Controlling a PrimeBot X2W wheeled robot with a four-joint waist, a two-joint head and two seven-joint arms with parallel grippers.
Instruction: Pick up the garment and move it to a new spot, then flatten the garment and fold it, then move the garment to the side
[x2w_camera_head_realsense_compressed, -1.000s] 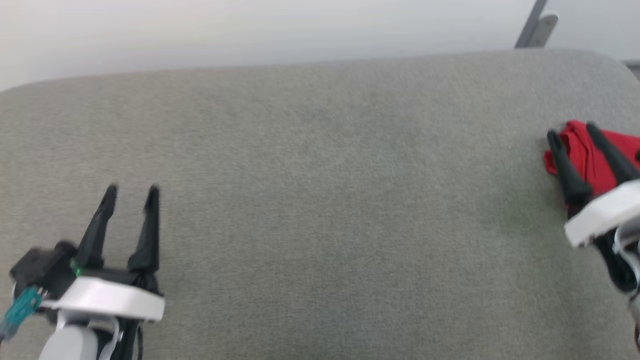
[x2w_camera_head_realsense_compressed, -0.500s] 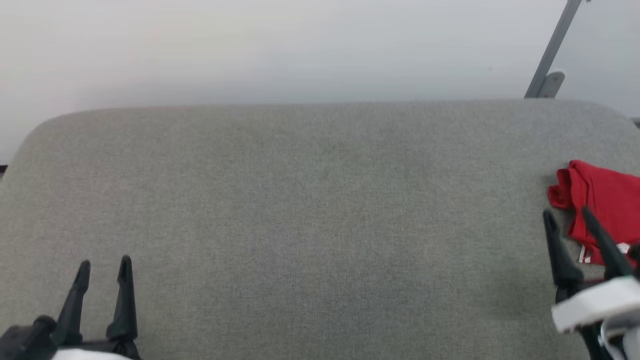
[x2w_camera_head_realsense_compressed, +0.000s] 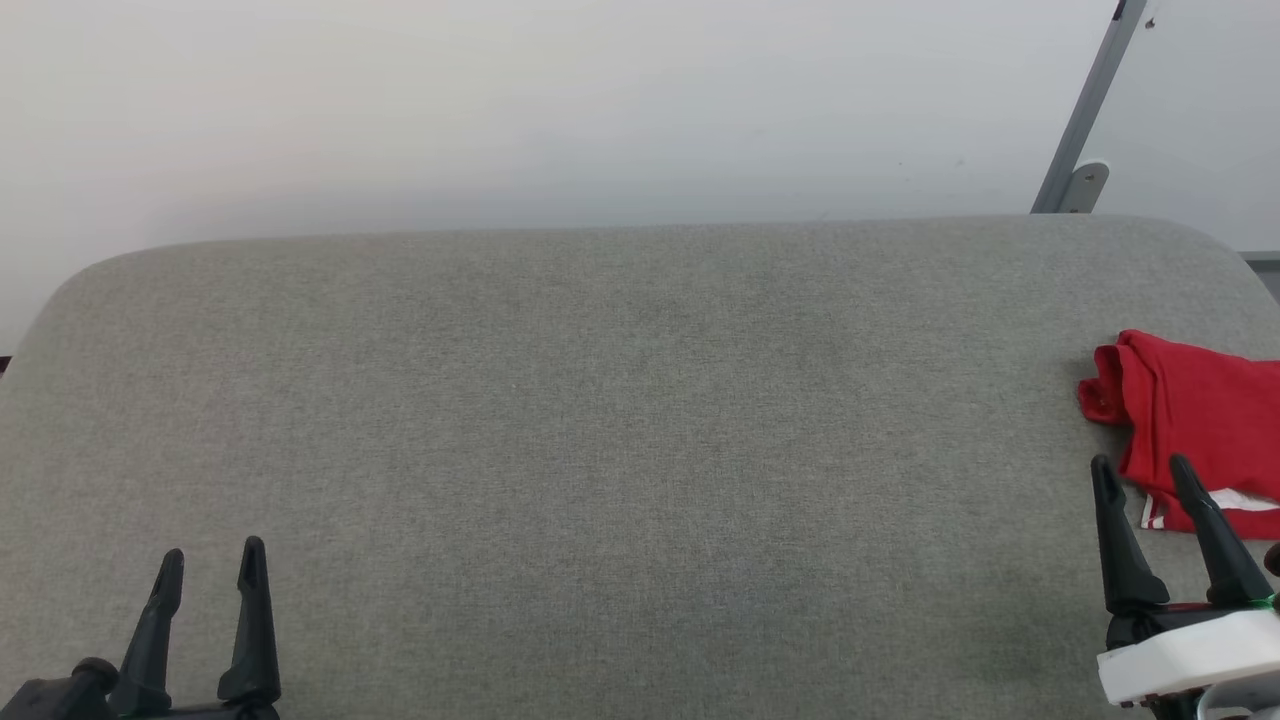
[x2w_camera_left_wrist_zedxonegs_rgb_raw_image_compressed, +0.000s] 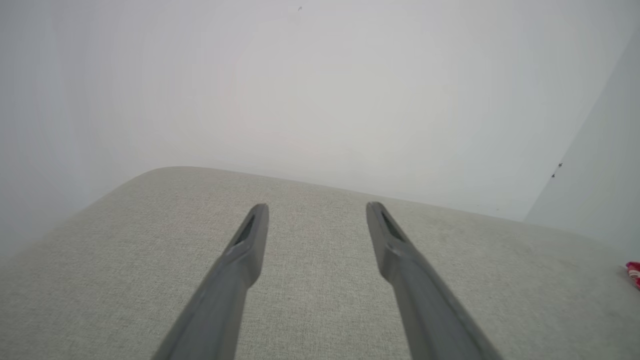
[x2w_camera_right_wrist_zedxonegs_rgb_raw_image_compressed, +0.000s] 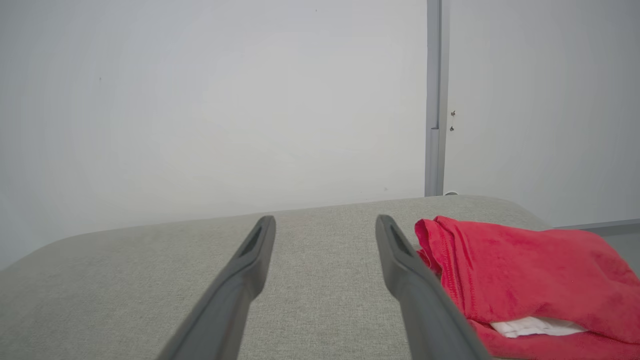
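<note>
The garment (x2w_camera_head_realsense_compressed: 1195, 420) is a red jersey with white trim, lying folded in a heap at the right edge of the grey padded table (x2w_camera_head_realsense_compressed: 620, 420). In the right wrist view the garment (x2w_camera_right_wrist_zedxonegs_rgb_raw_image_compressed: 520, 270) lies just right of my fingers, a white layer showing under the red. My right gripper (x2w_camera_head_realsense_compressed: 1145, 470) is open and empty, its tips at the garment's near-left edge. At the lower left, far from the cloth, my left gripper (x2w_camera_head_realsense_compressed: 212, 558) is open with nothing in it. A sliver of the garment (x2w_camera_left_wrist_zedxonegs_rgb_raw_image_compressed: 633, 272) shows at the far right of the left wrist view.
A pale wall stands behind the table. A grey metal post (x2w_camera_head_realsense_compressed: 1085, 110) with a bracket rises at the back right corner. The table's corners are rounded, and the garment reaches toward the right edge.
The head camera has tilted up, so the table sits lower in the picture. The right gripper has drawn back from over the garment to its near edge. Both grippers stay open.
</note>
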